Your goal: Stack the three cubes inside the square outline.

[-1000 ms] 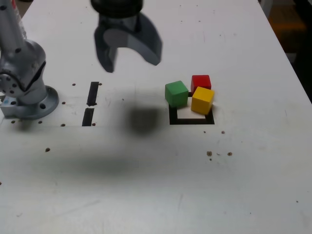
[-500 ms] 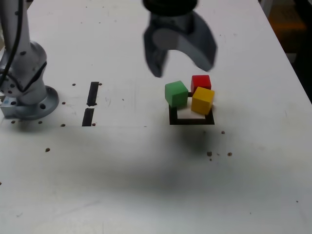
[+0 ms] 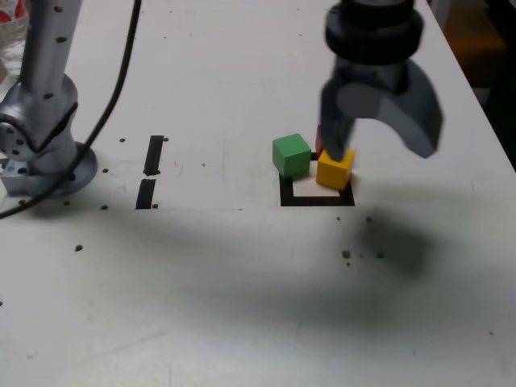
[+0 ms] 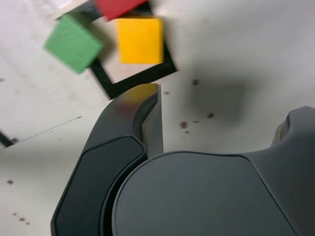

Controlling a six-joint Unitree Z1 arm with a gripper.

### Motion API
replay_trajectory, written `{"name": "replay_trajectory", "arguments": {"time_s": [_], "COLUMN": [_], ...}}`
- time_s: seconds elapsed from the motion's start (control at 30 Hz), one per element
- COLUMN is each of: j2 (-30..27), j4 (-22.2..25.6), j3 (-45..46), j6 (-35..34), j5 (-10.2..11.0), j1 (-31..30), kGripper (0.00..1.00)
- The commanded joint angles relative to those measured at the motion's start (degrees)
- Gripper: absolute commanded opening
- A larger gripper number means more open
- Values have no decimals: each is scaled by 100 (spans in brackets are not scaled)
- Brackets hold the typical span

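Arm base [image 3: 44,153] at far left of the exterior view, unmoved since a second ago, cable now draped across it. Two short black strips [image 3: 151,171] just to its right, end to end, unchanged. Wide bare table [image 3: 218,97] from strips to cubes; earlier the gripper hung over that stretch, now gone from it, only faint shadow left. Green cube [image 3: 291,156] on the square outline [image 3: 316,200], at its far left corner, same spot as before. Yellow cube [image 3: 334,169] at the far right corner, touching the frame, near side of the white centre open. Red cube [image 3: 320,139] behind the yellow, now almost wholly hidden by a finger; fully visible a second ago. Top edge of wrist view: red cube [image 4: 118,6] cut off, green [image 4: 74,43] and yellow [image 4: 140,40] just apart. Gripper [image 3: 383,137] shifted rightward across the exterior view, now above bare table right of the cubes, jaws spread wide, nothing between them; no contact with any cube. Shadow on bare table right of the outline. Clear surface beyond, up to the table's right edge.
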Motion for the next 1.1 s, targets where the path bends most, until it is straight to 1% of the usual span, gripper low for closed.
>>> {"name": "replay_trajectory", "arguments": {"time_s": [0.0,0.2,0.5,0.9,1.07], "j2": [189,604,1012,1252,1257], "j4": [-10,-30,-108,-172,-186], "j3": [-139,-501,-711,-747,-633], "j6": [68,255,488,752,837], "j5": [-34,-119,-194,-299,-394], "j1": [12,88,292,574,707], "kGripper": [89,89,89,89,89]}}
